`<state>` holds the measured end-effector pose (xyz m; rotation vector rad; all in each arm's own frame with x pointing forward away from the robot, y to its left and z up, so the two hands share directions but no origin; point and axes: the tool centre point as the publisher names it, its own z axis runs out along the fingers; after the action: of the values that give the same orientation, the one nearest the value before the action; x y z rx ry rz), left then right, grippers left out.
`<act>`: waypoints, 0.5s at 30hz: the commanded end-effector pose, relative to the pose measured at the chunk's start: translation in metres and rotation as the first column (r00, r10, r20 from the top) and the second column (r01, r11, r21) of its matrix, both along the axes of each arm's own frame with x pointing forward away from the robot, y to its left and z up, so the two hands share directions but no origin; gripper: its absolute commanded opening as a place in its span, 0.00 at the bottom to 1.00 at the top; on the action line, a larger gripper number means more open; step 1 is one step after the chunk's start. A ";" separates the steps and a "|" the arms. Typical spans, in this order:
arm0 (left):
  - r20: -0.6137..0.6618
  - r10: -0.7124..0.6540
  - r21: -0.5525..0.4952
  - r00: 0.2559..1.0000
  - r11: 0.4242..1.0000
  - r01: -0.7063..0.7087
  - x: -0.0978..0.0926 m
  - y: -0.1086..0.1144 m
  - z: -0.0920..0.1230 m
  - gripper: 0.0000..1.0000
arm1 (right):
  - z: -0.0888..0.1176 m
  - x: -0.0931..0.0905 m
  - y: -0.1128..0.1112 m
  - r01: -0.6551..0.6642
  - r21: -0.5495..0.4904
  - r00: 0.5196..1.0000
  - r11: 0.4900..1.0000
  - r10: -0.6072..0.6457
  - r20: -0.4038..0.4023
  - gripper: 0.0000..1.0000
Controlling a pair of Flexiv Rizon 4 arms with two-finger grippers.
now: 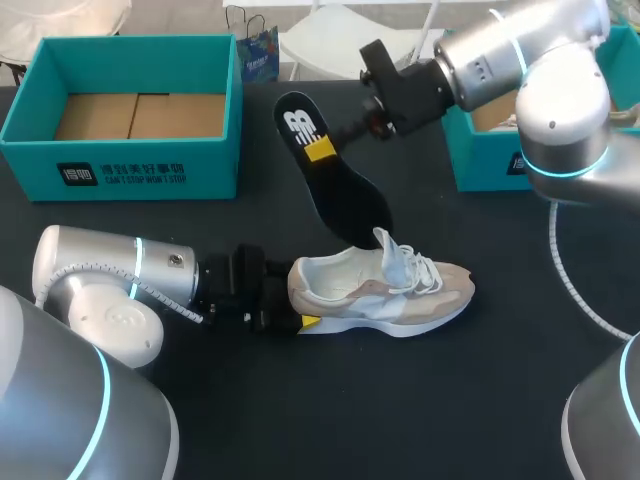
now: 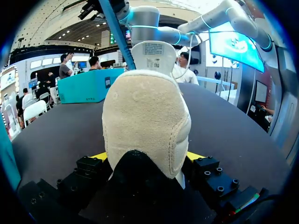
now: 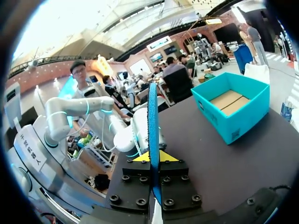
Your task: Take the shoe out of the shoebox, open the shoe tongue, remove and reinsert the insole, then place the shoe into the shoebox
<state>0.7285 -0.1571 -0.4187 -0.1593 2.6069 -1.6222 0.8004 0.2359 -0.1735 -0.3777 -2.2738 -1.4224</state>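
L pincer (image 1: 298,306) clamps shoe (image 1: 385,295) heel; R pincer (image 1: 328,147) grips insole (image 1: 335,185), lifted clear. Next: reinsert, toe end into opening.

Bare table (image 1: 400,410) on near side of shoe (image 1: 385,292), insole (image 1: 335,180) slanting above its tongue, open-topped shoebox (image 1: 150,165) behind

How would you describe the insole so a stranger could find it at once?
On the black table, find the beige and white sneaker in the middle. Beyond it, the right gripper holds the insole. It alone is thin, dark and foot-shaped, with a white logo.
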 end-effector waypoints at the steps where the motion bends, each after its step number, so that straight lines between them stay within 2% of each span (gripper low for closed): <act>1: -0.001 -0.001 0.004 1.000 1.000 0.001 0.000 -0.001 -0.002 0.00 | -0.001 -0.003 0.001 0.027 0.033 1.000 0.999 -0.026 -0.010 0.00; 2: -0.001 -0.001 0.004 1.000 1.000 0.001 0.000 -0.001 -0.002 0.00 | -0.001 -0.003 0.001 0.027 0.033 1.000 0.999 -0.026 -0.010 0.00; 4: -0.001 -0.001 0.004 1.000 1.000 0.001 0.000 -0.001 -0.002 0.00 | 0.017 0.002 0.004 0.070 0.101 0.997 0.992 -0.065 -0.047 0.00; 8: -0.001 -0.001 0.004 1.000 1.000 0.001 0.000 -0.001 -0.002 0.00 | 0.040 0.007 0.000 0.111 0.133 0.992 0.985 -0.102 -0.072 0.00; 10: -0.001 -0.001 0.004 1.000 1.000 0.001 0.000 -0.001 -0.002 0.00 | 0.059 0.010 -0.006 0.144 0.171 0.988 0.975 -0.133 -0.076 0.00; 12: -0.001 -0.001 0.004 1.000 1.000 0.001 0.000 -0.001 -0.002 0.00 | 0.068 0.011 -0.013 0.148 0.149 0.987 0.978 -0.137 -0.081 0.00; 15: -0.001 -0.001 0.004 1.000 1.000 0.001 0.000 -0.001 -0.002 0.00 | 0.086 0.010 -0.025 0.170 0.177 0.980 0.969 -0.147 -0.136 0.00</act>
<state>0.7285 -0.1571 -0.4187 -0.1592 2.6069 -1.6222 0.8173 0.2282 -0.0998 -0.5676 -2.0315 -1.6275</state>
